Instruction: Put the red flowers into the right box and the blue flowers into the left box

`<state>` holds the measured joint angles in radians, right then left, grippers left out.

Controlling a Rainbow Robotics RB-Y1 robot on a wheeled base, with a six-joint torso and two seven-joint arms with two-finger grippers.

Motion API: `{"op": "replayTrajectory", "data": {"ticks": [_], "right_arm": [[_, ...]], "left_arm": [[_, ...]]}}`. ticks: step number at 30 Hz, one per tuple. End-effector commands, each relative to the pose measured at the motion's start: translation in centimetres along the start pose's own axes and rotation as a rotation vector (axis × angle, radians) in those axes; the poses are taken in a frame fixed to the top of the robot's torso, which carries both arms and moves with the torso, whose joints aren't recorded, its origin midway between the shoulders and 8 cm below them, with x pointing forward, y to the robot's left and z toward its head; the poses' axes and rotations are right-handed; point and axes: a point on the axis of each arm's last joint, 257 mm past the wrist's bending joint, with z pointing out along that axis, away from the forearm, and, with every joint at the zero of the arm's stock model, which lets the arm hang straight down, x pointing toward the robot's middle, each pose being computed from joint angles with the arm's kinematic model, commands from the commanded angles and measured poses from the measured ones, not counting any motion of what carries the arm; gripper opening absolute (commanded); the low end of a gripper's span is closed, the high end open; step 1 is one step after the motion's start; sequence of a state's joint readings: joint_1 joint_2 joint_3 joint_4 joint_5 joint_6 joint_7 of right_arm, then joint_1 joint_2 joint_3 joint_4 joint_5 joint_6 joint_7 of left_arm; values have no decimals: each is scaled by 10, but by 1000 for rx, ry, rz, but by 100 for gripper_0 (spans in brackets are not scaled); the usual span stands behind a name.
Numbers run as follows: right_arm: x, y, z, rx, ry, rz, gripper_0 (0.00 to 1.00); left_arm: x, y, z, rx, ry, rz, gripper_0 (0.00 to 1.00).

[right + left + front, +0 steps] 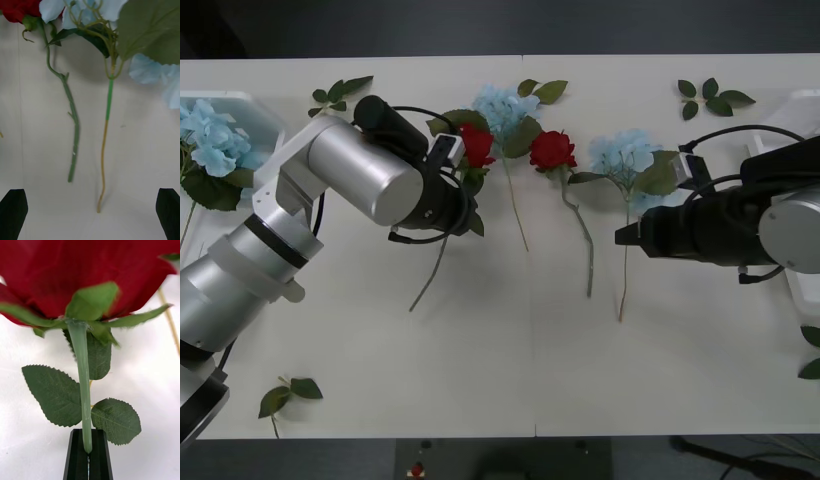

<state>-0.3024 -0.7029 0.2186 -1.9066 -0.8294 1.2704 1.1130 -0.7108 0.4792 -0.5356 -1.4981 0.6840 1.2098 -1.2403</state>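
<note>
- In the left wrist view we find the left gripper point(89, 453) with its black fingers pressed together on the stem of a red rose point(86, 273); the front view hides that grip behind the arm, showing the lower stem, and the bloom point(476, 143) at the gripper's tip, toward the far side of the surface point(510, 370).
- The right wrist view shows the right gripper point(90, 213) with fingers spread wide, near the stem ends of a second red rose point(73, 123) and a blue hydrangea point(107, 112), both lying on the surface.
- The front view adds a further blue hydrangea point(505, 105) beside the held rose.
- The left box point(265, 115), holding a blue flower point(215, 140), and the right box point(795, 110) are cut off by the frame edges.
</note>
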Motion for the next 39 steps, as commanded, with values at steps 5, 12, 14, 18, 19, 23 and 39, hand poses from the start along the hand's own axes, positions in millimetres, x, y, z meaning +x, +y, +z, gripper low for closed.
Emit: {"op": "replayTrajectory", "data": {"ticks": [5,12,14,18,19,23,39], "right_arm": [[-28,28,14,-2,-69,49,100],[-42,28,39,46,-95,8,100],[-46,26,48,69,-96,-13,100],[-53,25,68,94,-106,-14,100],[-55,23,71,101,-109,-12,100],[-58,17,80,130,-120,-5,100],[-61,16,91,141,-113,-3,100]], "left_arm": [[-35,22,-61,105,-87,63,0],[-44,21,-106,273,-113,72,0],[-47,18,-119,318,-129,84,0],[-54,8,-140,413,-169,109,0],[-55,4,-145,437,-180,112,0],[-59,-16,-162,553,-212,91,0],[-76,-77,-234,1006,-308,-5,0]]}}
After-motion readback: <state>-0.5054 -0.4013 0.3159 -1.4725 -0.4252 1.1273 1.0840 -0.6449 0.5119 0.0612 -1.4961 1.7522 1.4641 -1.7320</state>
